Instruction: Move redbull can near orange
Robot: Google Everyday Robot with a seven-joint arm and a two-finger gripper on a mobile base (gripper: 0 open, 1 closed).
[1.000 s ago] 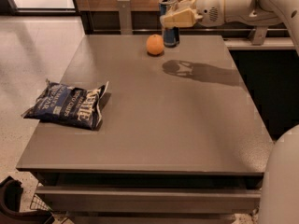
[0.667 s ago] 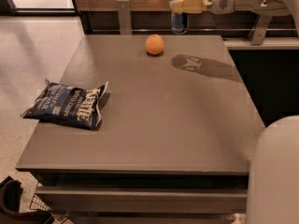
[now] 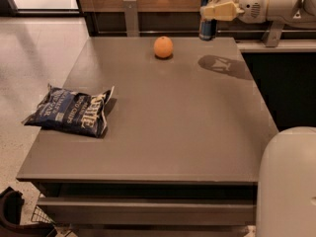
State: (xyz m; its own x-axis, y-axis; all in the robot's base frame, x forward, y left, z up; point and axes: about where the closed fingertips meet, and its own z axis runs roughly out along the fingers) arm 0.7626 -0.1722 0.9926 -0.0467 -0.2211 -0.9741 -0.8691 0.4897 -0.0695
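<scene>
Since the earlier frames the hand (image 3: 213, 11) has carried the redbull can (image 3: 208, 28) rightward along the far edge of the counter (image 3: 173, 127), while the orange (image 3: 163, 47) and the chip bag (image 3: 71, 111) have stayed put. Hand fingers are clamped on the can's upper half, holding it upright at about 2 o'clock from the orange and apart from it, with the arm's shadow (image 3: 224, 65) cast on the counter at 5 o'clock from the can. Chip bag lies flat near the left edge, at 8 o'clock from the orange and well apart from it
</scene>
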